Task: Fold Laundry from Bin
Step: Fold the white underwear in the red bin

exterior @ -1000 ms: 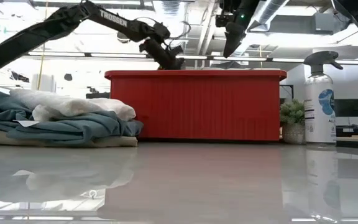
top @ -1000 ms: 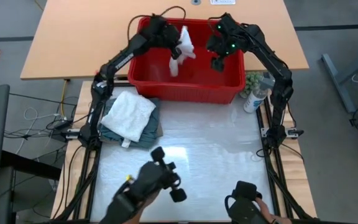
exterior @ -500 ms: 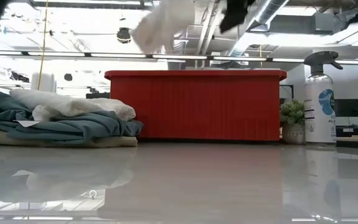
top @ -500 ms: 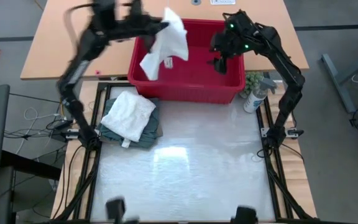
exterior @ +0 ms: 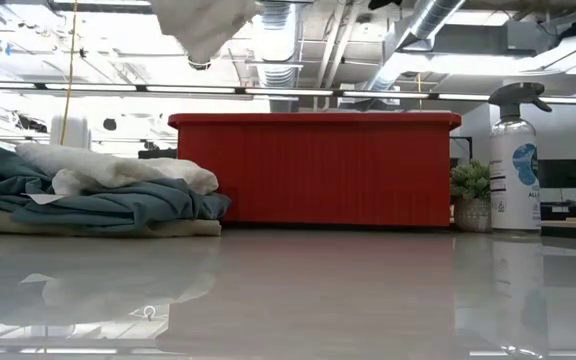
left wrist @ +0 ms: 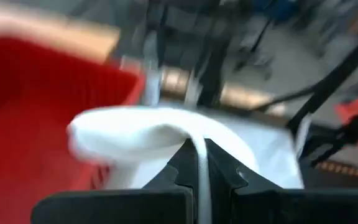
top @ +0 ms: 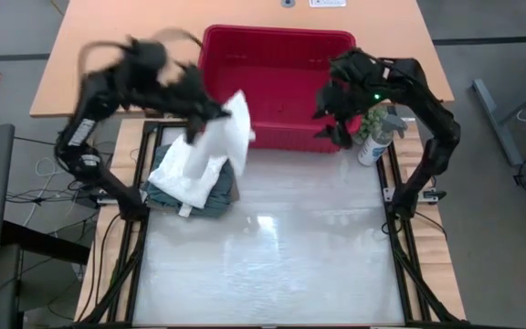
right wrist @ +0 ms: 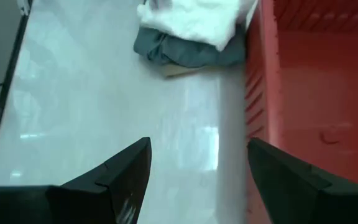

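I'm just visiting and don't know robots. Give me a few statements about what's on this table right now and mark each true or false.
1. The left gripper is shut on a white cloth. True.
2. The white cloth lies inside the red bin. False: it hangs in the air, outside the bin's near wall, above the table.
3. The right gripper holds a garment. False: its fingers stand open with nothing between them.
4. A pile of folded laundry, white on top of teal, lies on the table beside the bin. True.
5. A spray bottle stands inside the bin. False: it stands outside, past the bin's end, near a small plant.
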